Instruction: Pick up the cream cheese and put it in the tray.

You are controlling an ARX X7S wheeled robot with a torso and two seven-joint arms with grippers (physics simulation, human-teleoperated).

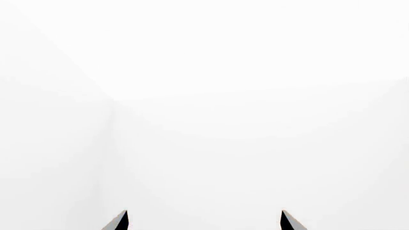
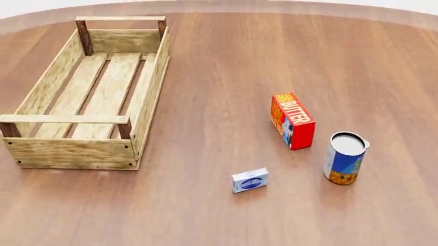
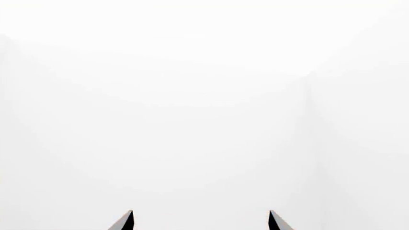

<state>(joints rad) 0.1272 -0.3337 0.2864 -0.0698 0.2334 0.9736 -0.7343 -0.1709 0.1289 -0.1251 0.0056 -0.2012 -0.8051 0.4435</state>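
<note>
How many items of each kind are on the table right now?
Small white-grey cream cheese box with a blue oval logo: 1
Red-orange butter box: 1
Blue-and-white can: 1
Light-wood slatted tray: 1
Total: 4

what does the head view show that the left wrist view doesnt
Only the head view shows the wooden table with the tray, the cream cheese, the butter box and the can; no arm appears in it.

Only the left wrist view shows the left tool, its two dark fingertips apart against blank white.

Shared: nothing; no object appears in both.
</note>
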